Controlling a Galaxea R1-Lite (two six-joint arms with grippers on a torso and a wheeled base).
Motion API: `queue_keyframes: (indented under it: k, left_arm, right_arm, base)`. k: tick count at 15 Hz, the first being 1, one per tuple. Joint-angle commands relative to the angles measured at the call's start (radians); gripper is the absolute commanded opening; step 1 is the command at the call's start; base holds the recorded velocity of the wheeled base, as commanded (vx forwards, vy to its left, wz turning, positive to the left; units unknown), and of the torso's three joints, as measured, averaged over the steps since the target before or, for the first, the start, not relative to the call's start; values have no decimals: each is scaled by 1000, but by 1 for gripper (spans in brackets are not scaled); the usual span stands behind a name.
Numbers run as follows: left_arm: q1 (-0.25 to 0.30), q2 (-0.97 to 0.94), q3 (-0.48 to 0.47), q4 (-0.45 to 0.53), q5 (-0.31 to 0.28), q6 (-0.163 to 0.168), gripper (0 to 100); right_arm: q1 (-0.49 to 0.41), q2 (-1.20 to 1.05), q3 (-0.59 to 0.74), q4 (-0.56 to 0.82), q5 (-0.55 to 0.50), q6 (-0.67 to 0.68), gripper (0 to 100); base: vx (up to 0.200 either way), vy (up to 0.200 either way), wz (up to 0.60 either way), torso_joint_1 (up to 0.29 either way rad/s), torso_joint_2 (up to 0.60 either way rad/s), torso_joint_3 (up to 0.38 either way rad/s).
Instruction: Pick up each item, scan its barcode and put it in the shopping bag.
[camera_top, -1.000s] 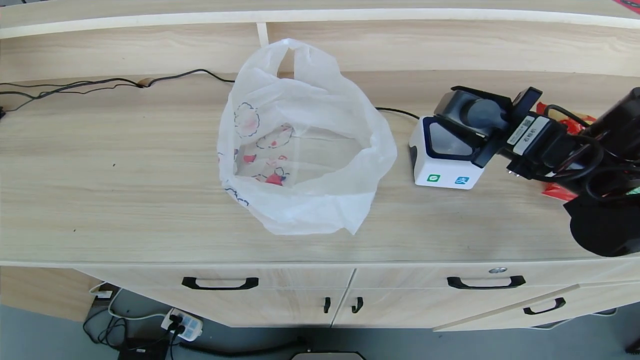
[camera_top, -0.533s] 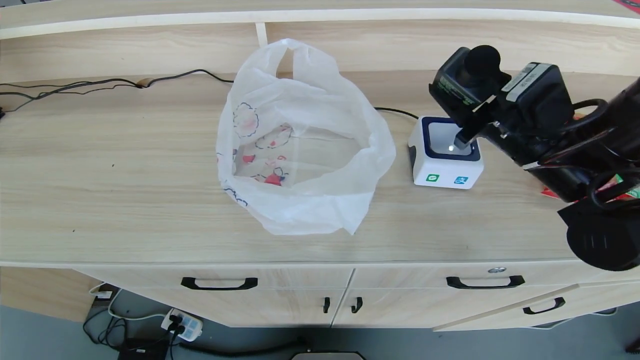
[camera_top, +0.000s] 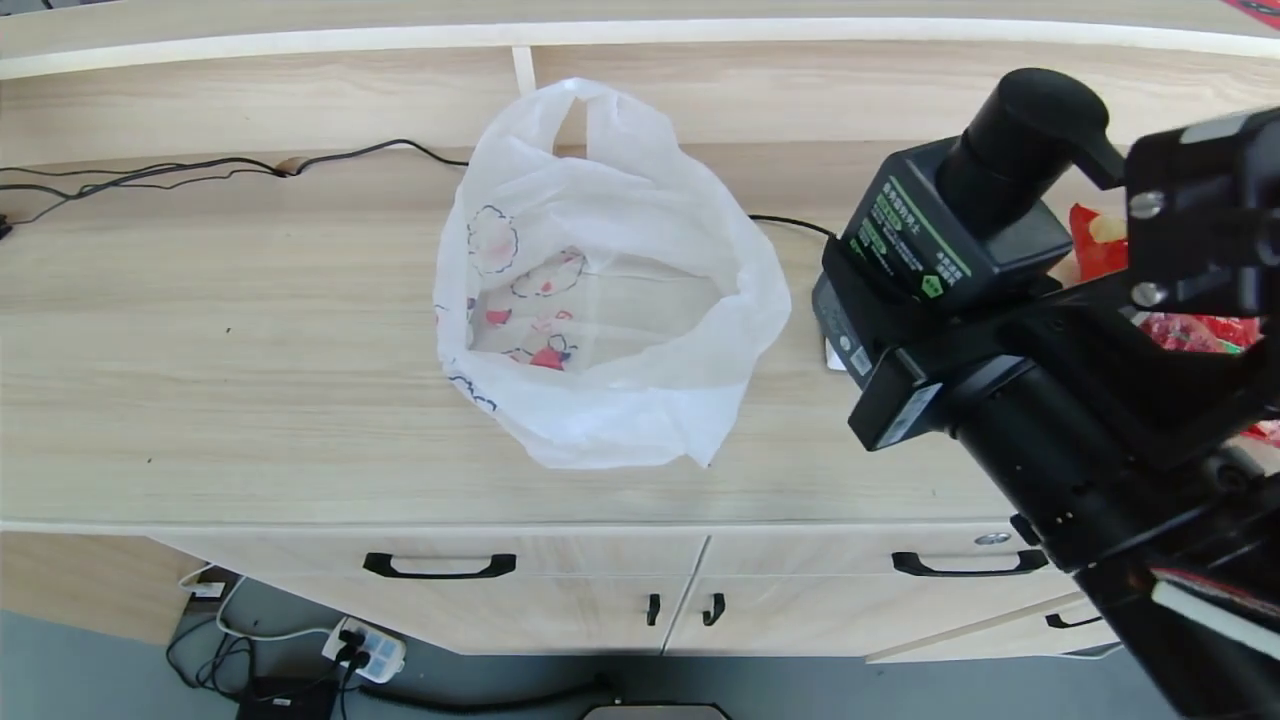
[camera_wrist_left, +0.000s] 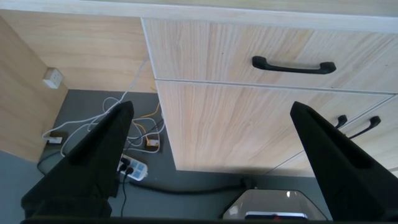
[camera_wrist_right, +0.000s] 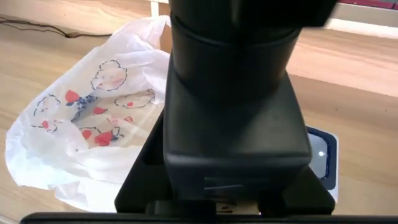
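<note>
One black bottle (camera_top: 960, 215) is clamped in the right gripper (camera_top: 930, 330) over the scanner (camera_wrist_right: 322, 155); shopping bag (camera_top: 600, 280) looks empty, red packets (camera_top: 1190, 325) waiting; left gripper (camera_wrist_left: 211, 107) gapes.

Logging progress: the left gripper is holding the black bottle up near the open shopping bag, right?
Wrong arm. The head view shows the right gripper holding the black bottle near the open shopping bag; the left gripper hangs open by the drawers.

We see a pale wooden counter (camera_top: 250, 400) carrying a white shopping bag (camera_top: 600, 290) standing open, a white scanner (camera_wrist_right: 323, 163) near it, black cables (camera_top: 200, 168) along the back, and red snack packets (camera_top: 1190, 330) at our right.
</note>
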Motion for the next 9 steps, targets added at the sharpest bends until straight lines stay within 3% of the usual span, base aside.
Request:
queue_keyframes:
  k: [1,3,9]
  left_arm:
    - [-1,2,0,-1,0,0,100]
    - [-1,2,0,1,0,0,100]
    - [-1,2,0,1,0,1,100]
  right_arm:
    - [36,-32,15,-2,-30,15,0]
    - [37,-37,26,-5,-42,29,0]
    - [37,-48,1,-12,-74,35,0]
  base:
    - [0,0,0,0,0,0]
    - [0,0,0,0,0,0]
    - [0,0,600,5,0,2]
